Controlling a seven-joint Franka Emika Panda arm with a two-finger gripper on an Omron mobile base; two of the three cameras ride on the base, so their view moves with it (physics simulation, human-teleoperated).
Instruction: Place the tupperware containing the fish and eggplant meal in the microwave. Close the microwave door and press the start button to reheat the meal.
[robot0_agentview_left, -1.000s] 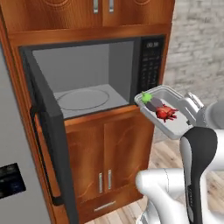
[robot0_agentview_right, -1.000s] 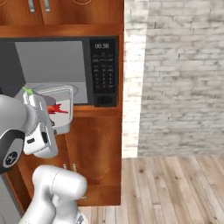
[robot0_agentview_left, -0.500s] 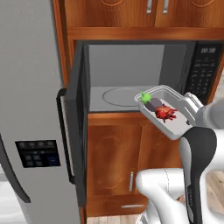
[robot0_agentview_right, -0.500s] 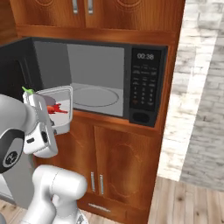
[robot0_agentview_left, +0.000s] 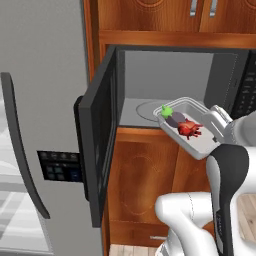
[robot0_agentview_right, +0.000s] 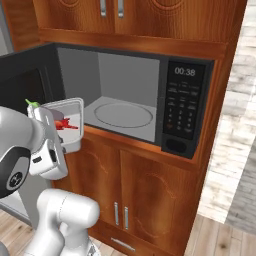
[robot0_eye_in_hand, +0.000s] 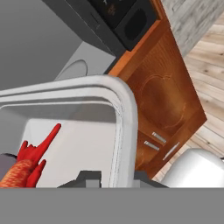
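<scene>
Meal tray held at the microwave's open mouth

The view has swung since a second ago, the base now squarer to the microwave, putting insertion within reach. The tool is clamped on the rim of the tupperware, which is held in the air just in front of the microwave's cavity, not yet inside. In the tray lie the red fish and the eggplant with its green stem. The microwave door stands wide open at the microwave's left.
</scene>
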